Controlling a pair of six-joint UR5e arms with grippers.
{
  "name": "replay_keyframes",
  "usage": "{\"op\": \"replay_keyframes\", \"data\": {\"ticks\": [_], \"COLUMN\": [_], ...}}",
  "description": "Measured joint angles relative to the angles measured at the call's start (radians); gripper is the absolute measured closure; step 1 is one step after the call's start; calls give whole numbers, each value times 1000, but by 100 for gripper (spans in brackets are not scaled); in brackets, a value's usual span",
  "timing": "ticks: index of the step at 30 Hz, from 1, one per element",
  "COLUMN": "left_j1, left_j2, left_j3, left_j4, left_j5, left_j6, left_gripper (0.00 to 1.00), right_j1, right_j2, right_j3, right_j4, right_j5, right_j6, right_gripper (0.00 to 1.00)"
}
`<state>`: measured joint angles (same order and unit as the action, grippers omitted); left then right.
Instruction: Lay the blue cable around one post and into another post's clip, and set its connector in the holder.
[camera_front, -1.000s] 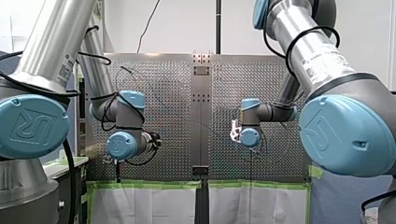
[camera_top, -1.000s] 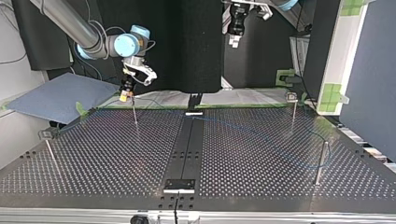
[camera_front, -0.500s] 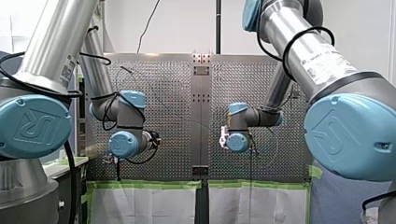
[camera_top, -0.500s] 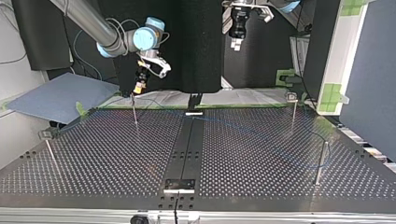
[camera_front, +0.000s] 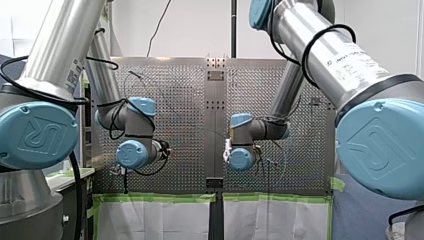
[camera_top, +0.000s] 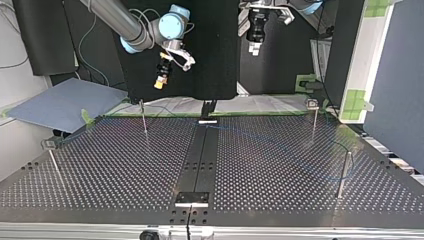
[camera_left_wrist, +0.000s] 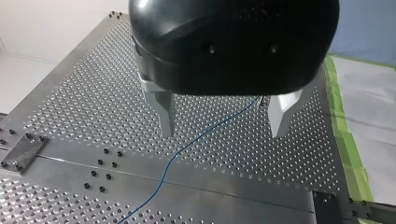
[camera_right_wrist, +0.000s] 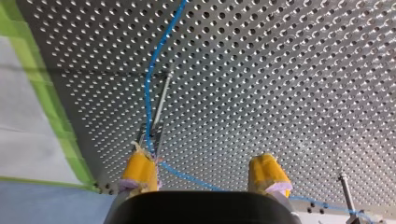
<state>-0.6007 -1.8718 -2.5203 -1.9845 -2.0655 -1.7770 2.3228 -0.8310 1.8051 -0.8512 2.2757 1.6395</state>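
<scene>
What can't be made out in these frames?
The connector and holder: not identifiable in any view, too small to pick out in the top view.
Right wrist view: whether the blue cable sits in the clip of the post or only beside it, too fine to tell.
Left wrist view: the cable's far run, hidden behind the body of my left gripper.

The perforated worktop (camera_left_wrist: 74, 93) is shiny grey metal, the blue cable (camera_left_wrist: 187, 148) smooth plastic, and the shell of my left tool (camera_left_wrist: 223, 134) glossy black.
</scene>
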Motion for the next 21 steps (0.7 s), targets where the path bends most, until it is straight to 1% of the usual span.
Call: {"op": "replay_keyframes", "data": {"ticks": [5, 11, 14, 16, 18, 20, 21], "left_j1": [5, 9, 12, 14, 16, 19, 19], "left_j2": [0, 0, 0, 0, 0, 0, 0], "left_j3": [0, 0, 0, 0, 0, 1, 1], "left_j4": [-8, -13, -17, -19, -19, -18, -17], "left_j5": [-1, -1, -2, -2, -2, -2, -2], "left_j6": [7, 9, 11, 15, 18, 19, 20], "left_gripper": [0, 0, 0, 0, 0, 0, 0], "right_j1": [42, 88, 117, 132, 150, 166, 176], "right_j2": [0, 1, 1, 2, 3, 6, 8], "right_j3": [36, 66, 92, 107, 125, 141, 151], "right_j4": [-4, 15, 0, -12, -29, -45, -55], "right_j5": [41, 88, 117, 132, 141, 137, 131], "right_j6": [32, 77, 105, 117, 117, 108, 101], "right_gripper": [0, 0, 0, 0, 0, 0, 0]}}
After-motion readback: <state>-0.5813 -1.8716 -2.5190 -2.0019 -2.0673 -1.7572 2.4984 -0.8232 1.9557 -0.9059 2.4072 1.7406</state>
